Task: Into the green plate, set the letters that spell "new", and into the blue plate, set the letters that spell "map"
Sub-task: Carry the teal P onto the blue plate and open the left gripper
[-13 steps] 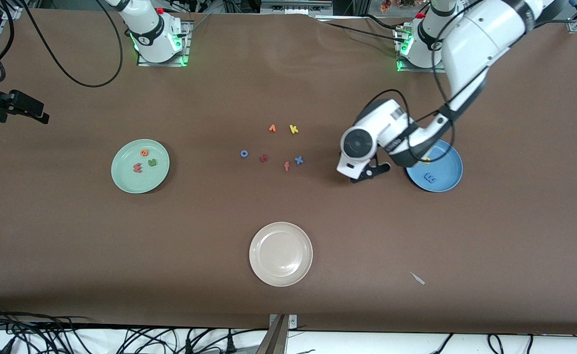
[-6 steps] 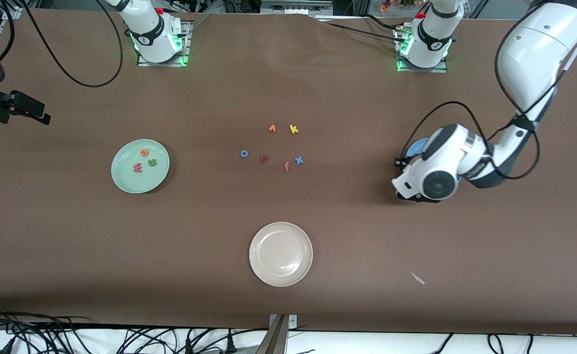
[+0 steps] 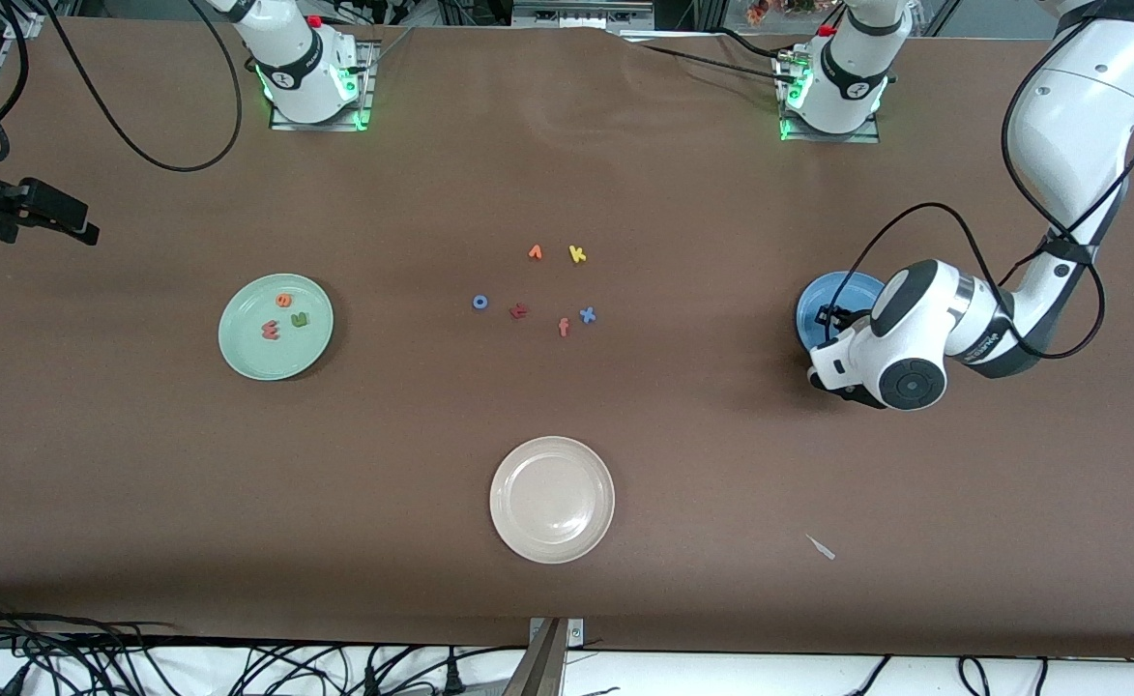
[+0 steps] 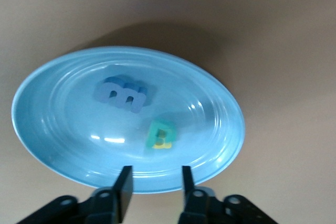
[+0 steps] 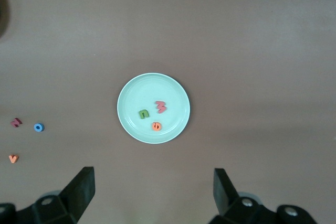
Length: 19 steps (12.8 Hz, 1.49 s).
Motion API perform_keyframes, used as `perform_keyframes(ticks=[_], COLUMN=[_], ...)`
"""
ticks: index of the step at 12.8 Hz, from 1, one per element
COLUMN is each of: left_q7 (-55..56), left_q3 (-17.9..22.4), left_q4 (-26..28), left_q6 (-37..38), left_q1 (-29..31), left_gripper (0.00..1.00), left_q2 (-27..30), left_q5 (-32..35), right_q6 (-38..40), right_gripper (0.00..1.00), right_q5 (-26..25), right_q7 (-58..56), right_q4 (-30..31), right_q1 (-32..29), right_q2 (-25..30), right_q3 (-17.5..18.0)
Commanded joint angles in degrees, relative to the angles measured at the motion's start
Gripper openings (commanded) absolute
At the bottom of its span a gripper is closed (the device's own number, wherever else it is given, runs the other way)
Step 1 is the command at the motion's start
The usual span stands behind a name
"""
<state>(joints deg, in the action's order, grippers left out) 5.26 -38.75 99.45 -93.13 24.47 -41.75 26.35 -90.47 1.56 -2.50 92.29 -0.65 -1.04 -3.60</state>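
The blue plate [image 4: 31, 124] [image 3: 823, 300] holds the blue m [image 4: 123, 94] and the teal p [image 4: 160, 134], which lies partly on the yellow a [image 4: 167, 145]. My left gripper [image 4: 156, 183] hangs over the plate's rim, open, with nothing between its fingers. In the front view the left arm's hand covers most of this plate. The green plate [image 3: 238, 338] [image 5: 126, 108] holds the green n [image 3: 299, 320] [image 5: 144, 114], the orange e [image 3: 283, 300] [image 5: 156, 126] and the pinkish-red w [image 3: 271, 331] [image 5: 160, 107]. My right gripper [image 5: 152, 190] waits high over the table, open and empty.
Loose letters lie mid-table: orange v [image 3: 535, 252], yellow k [image 3: 577, 254], blue o [image 3: 479, 302], a dark red letter [image 3: 519, 310], an orange-red f [image 3: 564, 328], blue x [image 3: 587, 314]. A beige-white plate [image 3: 504, 499] sits nearer the front camera. A small pale scrap [image 3: 821, 547] lies near the front edge.
The left arm has swung from beside the loose letters to over the blue plate, and its jaws have parted. The right arm has not moved.
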Motion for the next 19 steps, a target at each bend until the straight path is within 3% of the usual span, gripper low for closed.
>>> perform_keyframes(ticks=[1,9,13,16,17,19], left_q7=[-4.46,-3.94,-2.98,-2.97,-2.97,-2.89], left_q3=[0.43,0.17,-0.71,0.51,3.3,16.26], left_q4=[-0.22,-5.83,-8.74,-9.27,-9.1,-8.66], left_q6=[1.54,6.1,7.96,7.79,7.7,7.17], left_q1=[0.66,0.67,3.39,5.24,3.33,-6.83], left_gripper=[1.0,1.0,1.0,1.0,1.0,1.0], left_q2=[0.96,1.06,1.06,5.34,8.84,16.57], left_q5=[1.07,0.1,-2.7,-6.74,-7.54,-13.4], right_q6=[-0.06,-0.32,-0.41,-0.41,-0.32,-0.32], right_gripper=[1.0,1.0,1.0,1.0,1.0,1.0], right_q5=[-0.42,-0.33,-0.42,-0.42,-0.42,-0.42], right_q7=[0.48,0.48,0.48,0.39,0.48,0.39], right_q4=[0.87,0.79,0.78,0.61,0.52,0.52], right_q1=[-0.23,-0.23,-0.23,-0.23,-0.23,-0.23], right_q2=[1.04,0.87,0.87,0.87,0.87,0.87], right_q3=[0.61,0.7,0.7,0.7,0.7,0.7])
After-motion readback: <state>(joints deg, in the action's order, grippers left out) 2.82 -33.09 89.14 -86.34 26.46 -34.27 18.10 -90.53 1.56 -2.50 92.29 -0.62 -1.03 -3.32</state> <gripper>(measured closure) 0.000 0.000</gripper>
